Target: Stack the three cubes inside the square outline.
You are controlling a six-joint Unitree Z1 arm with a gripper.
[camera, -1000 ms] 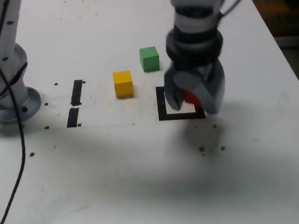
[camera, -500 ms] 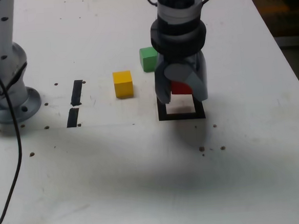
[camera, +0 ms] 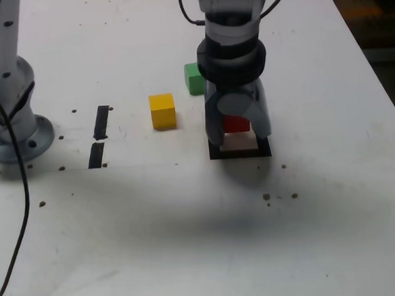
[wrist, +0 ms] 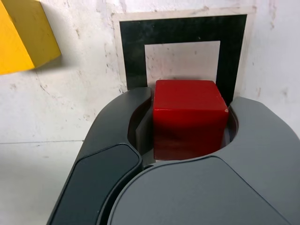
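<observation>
My gripper [camera: 237, 126] is shut on the red cube [camera: 236, 123], holding it just over the black square outline [camera: 240, 150] near its far side. In the wrist view the red cube [wrist: 187, 117] fills the space between the dark fingers [wrist: 105, 168], with the square outline [wrist: 133, 51] beneath and ahead of it. The yellow cube [camera: 162, 110] sits on the table to the exterior view's left of the outline; a corner of the yellow cube [wrist: 23, 37] shows in the wrist view. The green cube [camera: 193, 78] stands behind, partly hidden by my arm.
Two short black tape strips [camera: 99, 134] lie on the white table [camera: 189, 223] at the exterior view's left. The arm's grey base [camera: 9, 120] with a cable stands at the far left. Small dark specks dot the table near the outline.
The gripper has carried the red cube toward the exterior view's left and back, from the outline's right edge to over its far part, and lowered slightly.
</observation>
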